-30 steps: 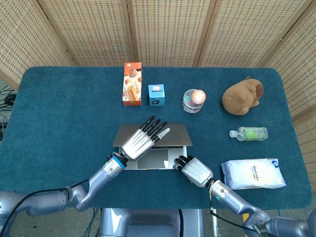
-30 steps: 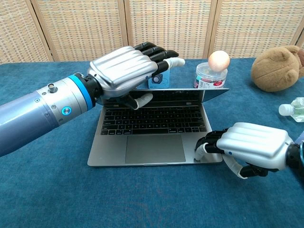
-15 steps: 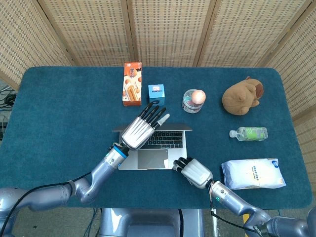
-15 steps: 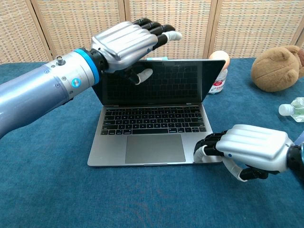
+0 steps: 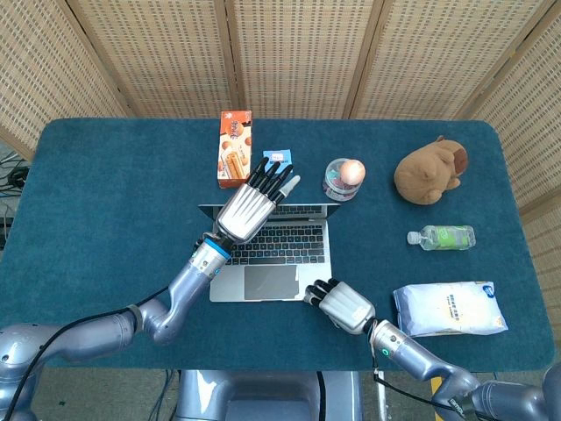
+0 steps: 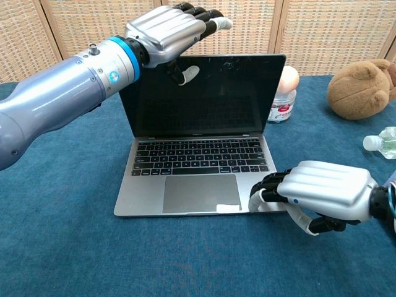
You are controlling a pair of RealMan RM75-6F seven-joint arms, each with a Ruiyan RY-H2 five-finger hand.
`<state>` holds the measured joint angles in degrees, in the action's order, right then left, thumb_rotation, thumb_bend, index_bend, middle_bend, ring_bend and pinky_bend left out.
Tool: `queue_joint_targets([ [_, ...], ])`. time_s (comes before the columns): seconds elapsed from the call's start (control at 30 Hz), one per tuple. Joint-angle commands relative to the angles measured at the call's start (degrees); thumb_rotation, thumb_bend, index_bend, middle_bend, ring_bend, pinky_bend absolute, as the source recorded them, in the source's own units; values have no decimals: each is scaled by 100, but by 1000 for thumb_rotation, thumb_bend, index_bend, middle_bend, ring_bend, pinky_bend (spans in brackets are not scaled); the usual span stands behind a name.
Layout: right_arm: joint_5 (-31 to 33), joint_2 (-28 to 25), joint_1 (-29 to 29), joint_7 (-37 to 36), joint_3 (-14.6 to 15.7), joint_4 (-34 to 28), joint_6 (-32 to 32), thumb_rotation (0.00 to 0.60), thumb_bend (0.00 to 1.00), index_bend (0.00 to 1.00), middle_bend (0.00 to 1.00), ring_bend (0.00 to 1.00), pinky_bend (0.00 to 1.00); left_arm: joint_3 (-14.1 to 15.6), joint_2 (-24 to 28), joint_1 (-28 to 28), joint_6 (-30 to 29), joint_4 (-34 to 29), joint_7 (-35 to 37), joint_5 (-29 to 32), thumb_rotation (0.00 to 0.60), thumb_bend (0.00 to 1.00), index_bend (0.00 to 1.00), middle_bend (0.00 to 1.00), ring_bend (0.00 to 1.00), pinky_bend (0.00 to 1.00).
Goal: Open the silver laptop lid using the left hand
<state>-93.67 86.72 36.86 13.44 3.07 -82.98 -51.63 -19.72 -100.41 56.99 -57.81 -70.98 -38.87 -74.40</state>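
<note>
The silver laptop (image 6: 198,162) stands in the middle of the blue table with its lid (image 6: 210,99) raised upright and the dark screen facing me. My left hand (image 6: 167,28) is at the lid's top left edge, its fingers stretched out flat above and beyond the edge and its thumb hanging in front of the screen. In the head view the left hand (image 5: 250,210) covers the lid's left part above the laptop (image 5: 280,254). My right hand (image 6: 328,192) has its fingers curled, and the fingertips press on the base's front right corner. The head view shows the right hand (image 5: 344,307) at that corner too.
Behind the laptop stand an orange snack box (image 5: 234,149), a small blue box (image 5: 276,158) and a jar topped with a ball (image 5: 342,178). To the right lie a brown plush toy (image 5: 429,171), a water bottle (image 5: 443,237) and a white wipes pack (image 5: 449,309).
The lid has swung up from a low angle to upright. My left hand rose and moved back with its top edge. The right hand stayed on the base corner.
</note>
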Motion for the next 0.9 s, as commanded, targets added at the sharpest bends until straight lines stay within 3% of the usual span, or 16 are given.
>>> queue_joint_targets([
  [0.03, 9, 8, 15, -8, -3, -11, 8, 600, 1000, 230, 204, 173, 283, -78, -40, 88, 45, 129, 16, 137, 600, 512, 0, 0, 0, 0],
  [0.57, 58, 46, 72, 5, 16, -20, 13, 600, 1000, 230, 205, 172, 283, -336, -200, 447, 129, 887, 92, 692, 600, 514, 0, 0, 0, 0],
  [0.9, 133, -78, 77, 78, -8, -175, -26, 600, 1000, 230, 204, 173, 283, -263, -374, 639, 177, 1251, 112, 836, 600, 514, 0, 0, 0, 0],
])
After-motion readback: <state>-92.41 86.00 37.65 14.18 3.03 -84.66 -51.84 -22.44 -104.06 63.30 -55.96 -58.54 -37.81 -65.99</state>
